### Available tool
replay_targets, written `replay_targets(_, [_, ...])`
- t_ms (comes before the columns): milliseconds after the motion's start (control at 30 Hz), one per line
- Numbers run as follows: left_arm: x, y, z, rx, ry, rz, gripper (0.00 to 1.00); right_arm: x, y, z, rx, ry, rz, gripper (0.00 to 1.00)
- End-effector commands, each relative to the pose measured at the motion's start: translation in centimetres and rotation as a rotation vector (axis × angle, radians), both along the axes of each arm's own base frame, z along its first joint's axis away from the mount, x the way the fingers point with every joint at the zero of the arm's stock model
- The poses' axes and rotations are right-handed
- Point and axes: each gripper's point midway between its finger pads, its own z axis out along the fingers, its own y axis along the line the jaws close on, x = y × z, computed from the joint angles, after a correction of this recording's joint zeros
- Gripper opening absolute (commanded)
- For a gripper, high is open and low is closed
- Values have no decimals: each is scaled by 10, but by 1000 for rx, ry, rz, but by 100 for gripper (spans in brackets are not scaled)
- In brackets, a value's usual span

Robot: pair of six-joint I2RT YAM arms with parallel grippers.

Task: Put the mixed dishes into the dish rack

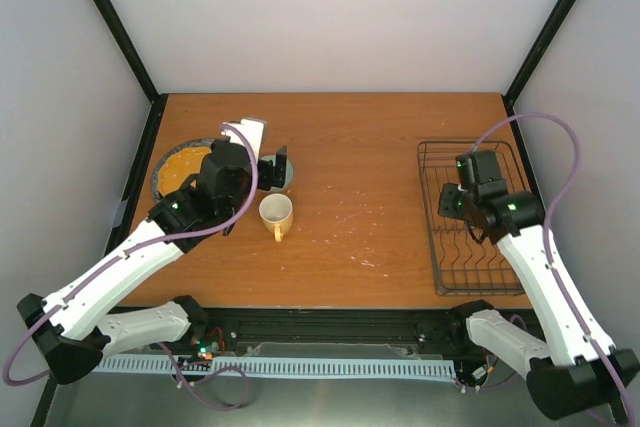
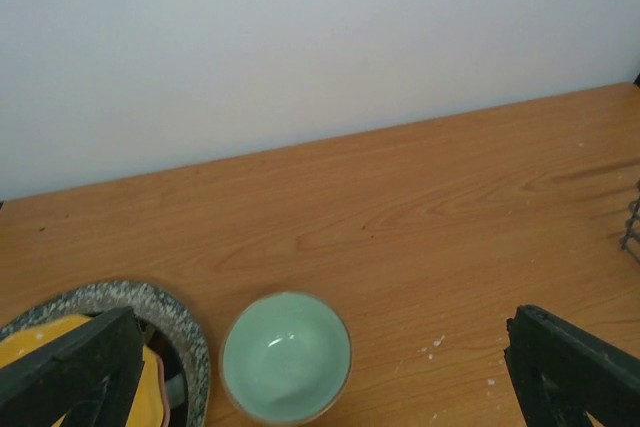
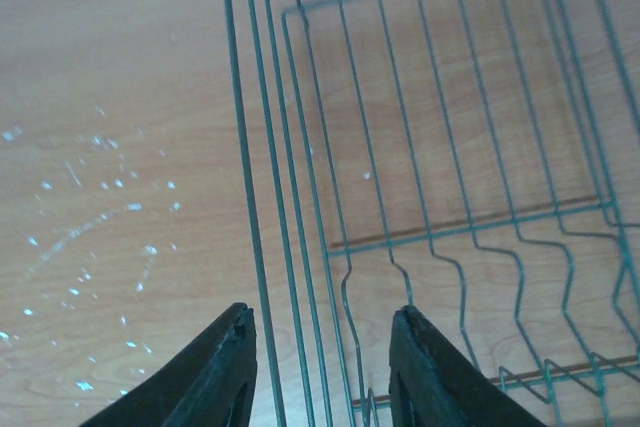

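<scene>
A small pale green bowl (image 2: 286, 355) sits on the table between the wide-apart fingers of my left gripper (image 2: 322, 347), which is open and holds nothing. In the top view the gripper (image 1: 270, 165) covers most of the bowl (image 1: 291, 178). Left of the bowl lies the grey speckled plate (image 2: 150, 299) with the orange-yellow plate (image 1: 185, 167) on it; a pink edge shows under the orange one. The yellow mug (image 1: 276, 213) stands just in front of the bowl. My right gripper (image 3: 322, 322) is open above the left wall of the dark wire dish rack (image 1: 478, 222), with the wall's wires between its fingers.
White specks (image 3: 90, 207) dot the wooden table left of the rack. Grey walls and black frame posts (image 1: 115, 32) close in the table at the back and sides.
</scene>
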Motion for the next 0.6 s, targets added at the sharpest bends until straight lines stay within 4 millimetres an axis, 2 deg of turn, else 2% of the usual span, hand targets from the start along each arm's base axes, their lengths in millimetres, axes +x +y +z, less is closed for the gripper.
replay_targets(0, [-9, 12, -11, 4, 44, 49, 100, -4, 6, -41, 1, 148, 26, 37])
replay_targets(100, [-14, 19, -12, -15, 42, 61, 100, -3, 6, -62, -17, 207, 23, 41])
replay_targets(167, [-17, 23, -12, -25, 36, 65, 100, -1, 9, -68, -5, 219, 36, 43])
replay_targets(333, [-20, 29, -14, -32, 33, 83, 100, 6, 21, -60, 51, 185, 68, 44])
replay_targets(567, [-18, 22, -29, -34, 49, 63, 100, 9, 32, -53, 103, 155, 107, 44])
